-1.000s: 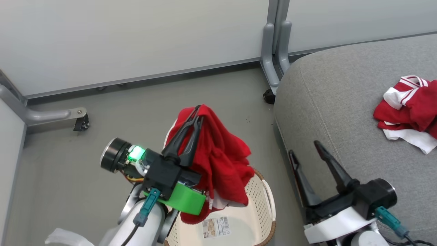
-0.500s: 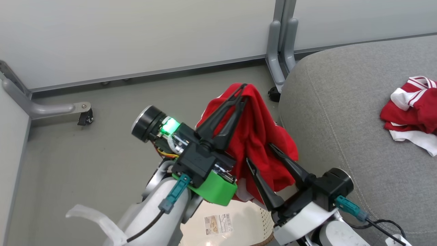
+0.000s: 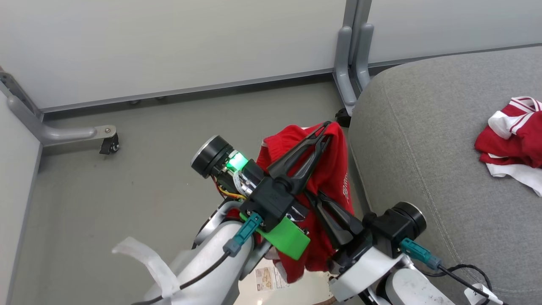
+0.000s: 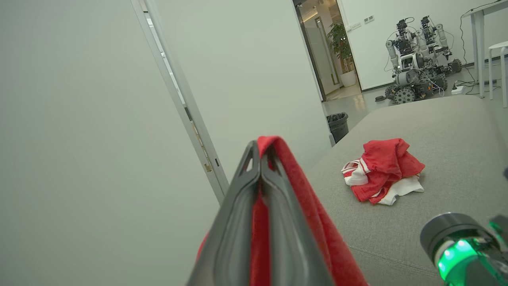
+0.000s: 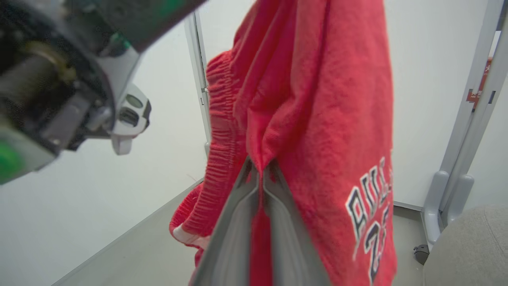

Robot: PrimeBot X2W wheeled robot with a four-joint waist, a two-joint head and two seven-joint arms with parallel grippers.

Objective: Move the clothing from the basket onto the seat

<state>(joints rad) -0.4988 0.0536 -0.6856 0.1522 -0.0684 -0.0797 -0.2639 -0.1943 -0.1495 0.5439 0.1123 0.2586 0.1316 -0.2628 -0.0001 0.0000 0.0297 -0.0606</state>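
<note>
The left gripper (image 3: 326, 130) is held high over the grey floor (image 3: 127, 203), just beside the rounded edge of the seat (image 3: 423, 140). Its pale forearm is slanted up from the bottom of the head view, and its two long fingers are pointed up and to the right. The fingers are pressed tight together. A red garment (image 3: 334, 169) is pinched at their tips, so the cloth is draped down from them. The right gripper (image 3: 316, 197) is raised from the lower right, with its fingers pointed up and to the left, tucked under the left gripper. These fingers are squeezed together too, and a lower fold of the same red garment is caught between them. White letters (image 5: 371, 206) are printed on the cloth near its bottom. The garment is hung in the air above the basket (image 3: 305, 292). Just a small cream bit of the basket, with a sticker (image 3: 264, 278), can be made out below the arms, and it cannot be told if the low end of the cloth is touching it. Another red and white garment (image 3: 514, 142) is laid in a crumpled heap on the seat, well apart from both grippers.
</note>
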